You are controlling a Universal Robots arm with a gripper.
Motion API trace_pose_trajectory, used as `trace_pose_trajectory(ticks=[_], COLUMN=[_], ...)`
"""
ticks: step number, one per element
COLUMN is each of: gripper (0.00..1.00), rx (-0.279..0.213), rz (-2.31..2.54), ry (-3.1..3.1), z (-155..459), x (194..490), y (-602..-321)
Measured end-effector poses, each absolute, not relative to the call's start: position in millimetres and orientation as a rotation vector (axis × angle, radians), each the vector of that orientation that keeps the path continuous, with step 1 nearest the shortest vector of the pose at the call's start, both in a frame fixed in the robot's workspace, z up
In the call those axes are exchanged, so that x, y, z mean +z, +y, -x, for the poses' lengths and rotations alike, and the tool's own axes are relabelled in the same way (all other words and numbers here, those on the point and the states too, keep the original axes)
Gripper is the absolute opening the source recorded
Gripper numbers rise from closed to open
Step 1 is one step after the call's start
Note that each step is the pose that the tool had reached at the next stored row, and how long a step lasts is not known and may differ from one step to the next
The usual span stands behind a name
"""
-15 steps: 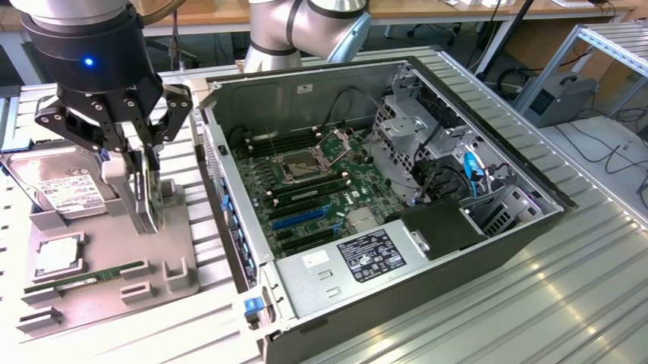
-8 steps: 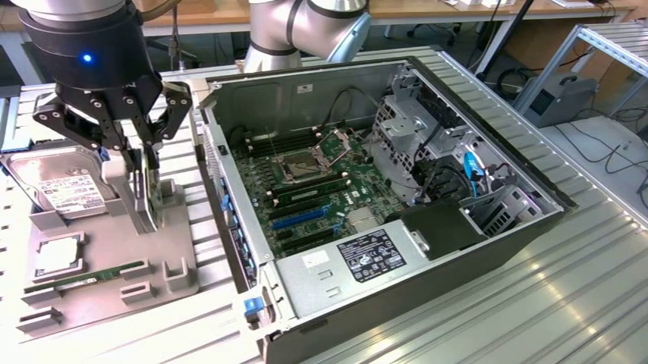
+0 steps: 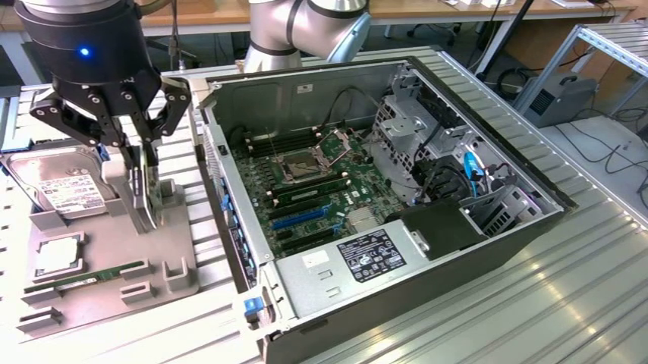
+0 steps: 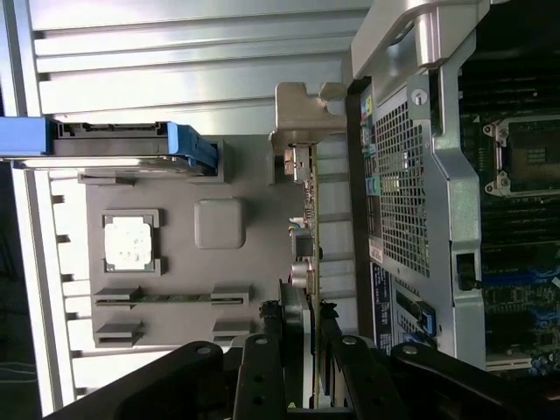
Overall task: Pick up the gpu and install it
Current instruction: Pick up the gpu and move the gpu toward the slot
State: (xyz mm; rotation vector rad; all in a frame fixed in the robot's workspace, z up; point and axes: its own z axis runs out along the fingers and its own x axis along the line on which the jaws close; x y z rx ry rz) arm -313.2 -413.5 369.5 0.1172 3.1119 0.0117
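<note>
Exterior view: the end effector (image 3: 136, 155) hangs over a grey moulded parts holder (image 3: 187, 246) on the ribbed aluminium table (image 3: 567, 303), beside the open computer case (image 3: 435, 250). Its black fingers are closed about halfway, pinching the gpu (image 3: 149, 201), which stands on edge between them. Whether the card's lower edge is clear of the holder, I cannot tell.

The wrist view shows the gpu (image 4: 308, 219) edge-on: a thin board with small components, ending in a bent silver bracket (image 4: 297, 109).

By the look of it the card is light and stiff but fragile. The bare top edge is the safe place to grip, well away from the contacts and the solder side. The flat laminate is smooth, so a crooked pinch could let it pivot.

A labelled hard drive (image 3: 61, 189), a processor (image 3: 56, 258) and a RAM stick (image 3: 86, 279) sit in the same holder.
</note>
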Motion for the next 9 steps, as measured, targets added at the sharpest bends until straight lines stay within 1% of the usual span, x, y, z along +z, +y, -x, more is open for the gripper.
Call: trace_pose_trajectory(ticks=[9], gripper=[0.27], rx=[0.012], rz=[-0.117], ry=[3.112], z=[313.2], x=[373.7], y=[-413.5])
